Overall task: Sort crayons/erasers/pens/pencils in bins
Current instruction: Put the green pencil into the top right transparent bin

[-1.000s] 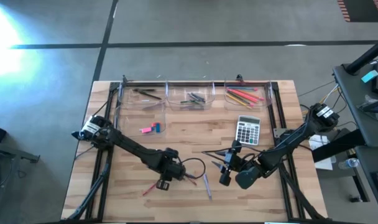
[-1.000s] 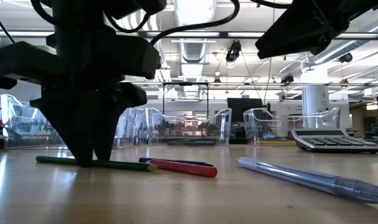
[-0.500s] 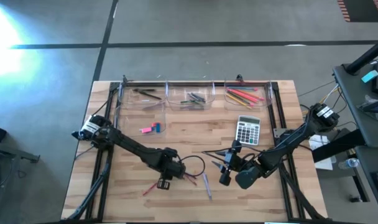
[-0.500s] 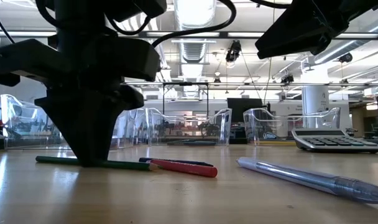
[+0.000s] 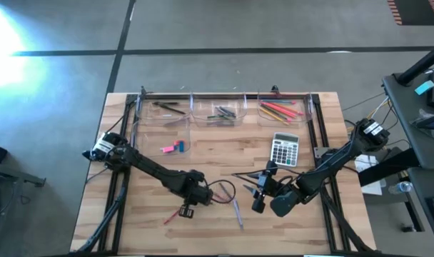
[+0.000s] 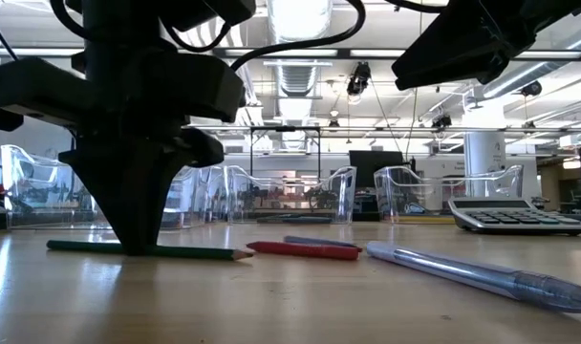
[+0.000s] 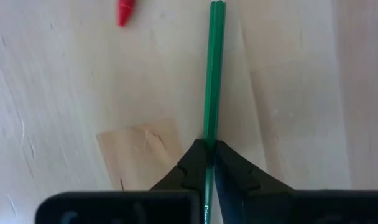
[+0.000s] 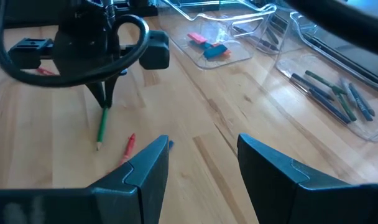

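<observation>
Left tool (image 7: 209, 152): clamped on green pencil (image 7: 211, 74) lying on desk (image 5: 224, 150), front centre. Right tool (image 8: 201, 165): fingers apart, empty, hovering nearby. Red crayon (image 6: 305, 250): on desk beside pencil.
</observation>
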`<control>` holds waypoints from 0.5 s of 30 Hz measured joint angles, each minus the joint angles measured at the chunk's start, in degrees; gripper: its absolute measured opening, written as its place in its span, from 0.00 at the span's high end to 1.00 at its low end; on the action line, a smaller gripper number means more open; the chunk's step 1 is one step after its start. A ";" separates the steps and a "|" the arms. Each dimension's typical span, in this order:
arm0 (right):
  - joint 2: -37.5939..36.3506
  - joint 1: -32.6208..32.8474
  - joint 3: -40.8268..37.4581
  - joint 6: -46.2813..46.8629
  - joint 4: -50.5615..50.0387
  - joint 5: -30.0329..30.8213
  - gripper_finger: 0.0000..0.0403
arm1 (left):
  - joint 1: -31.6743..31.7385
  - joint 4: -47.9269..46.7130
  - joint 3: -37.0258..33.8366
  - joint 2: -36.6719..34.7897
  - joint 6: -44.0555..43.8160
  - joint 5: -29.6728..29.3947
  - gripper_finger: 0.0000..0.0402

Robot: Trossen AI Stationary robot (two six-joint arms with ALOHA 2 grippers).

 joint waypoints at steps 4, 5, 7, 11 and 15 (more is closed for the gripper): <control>0.00 0.00 0.00 0.00 0.06 -0.01 0.55 | -0.92 -0.78 2.05 -0.01 1.85 -0.42 0.99; 0.00 0.00 0.00 0.00 0.18 -0.02 0.55 | -1.12 -0.97 2.63 -0.03 2.34 -0.38 1.00; 0.00 0.00 0.00 0.00 0.57 -0.24 0.55 | -1.51 -1.10 3.85 -0.02 2.76 0.04 1.00; 0.00 0.04 0.00 -0.02 2.18 -1.65 0.55 | -1.96 -1.25 5.69 0.11 3.58 1.50 1.00; 0.00 0.50 0.00 0.00 3.48 -4.12 0.55 | -2.33 -1.17 6.08 -0.65 3.71 1.09 1.00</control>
